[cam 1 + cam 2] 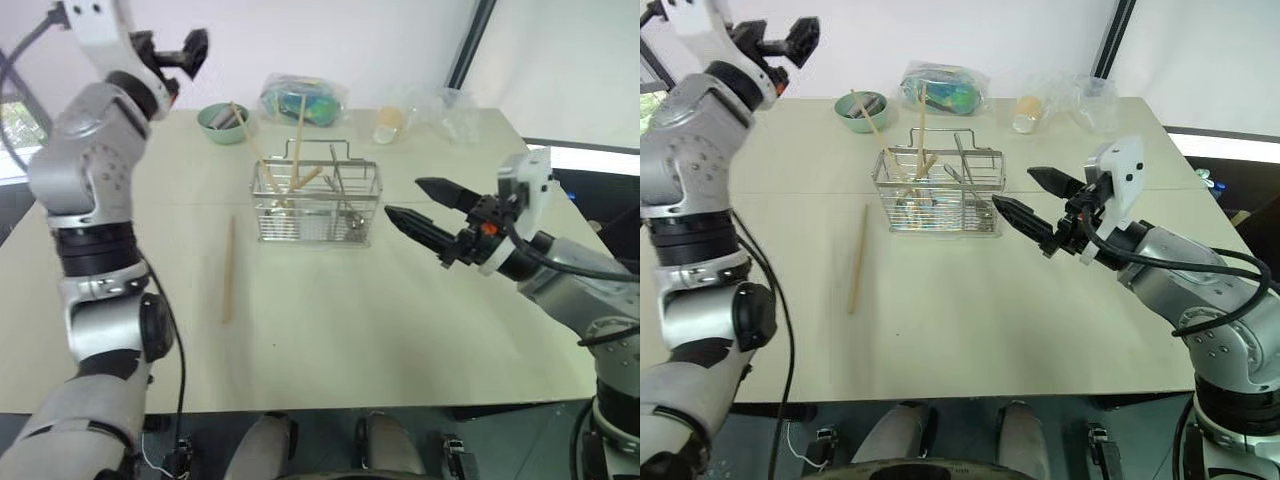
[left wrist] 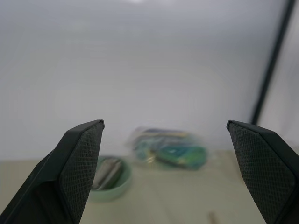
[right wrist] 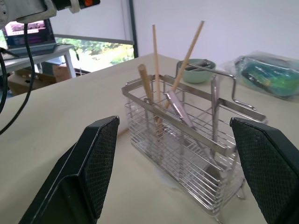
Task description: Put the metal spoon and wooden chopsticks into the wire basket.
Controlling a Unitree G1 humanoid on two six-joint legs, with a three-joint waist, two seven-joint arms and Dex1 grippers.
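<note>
Right gripper (image 1: 420,210) held level near table's (image 1: 400,330) right edge, jaws released, aimed at wire basket (image 1: 316,205); left gripper (image 1: 180,55) raised high over far left corner, jaws released, empty; silver mesh basket mid-table holding wooden chopsticks (image 1: 298,140) and metal spoon (image 1: 345,195); one loose chopstick (image 1: 229,268) lying flat beside basket's left
</note>
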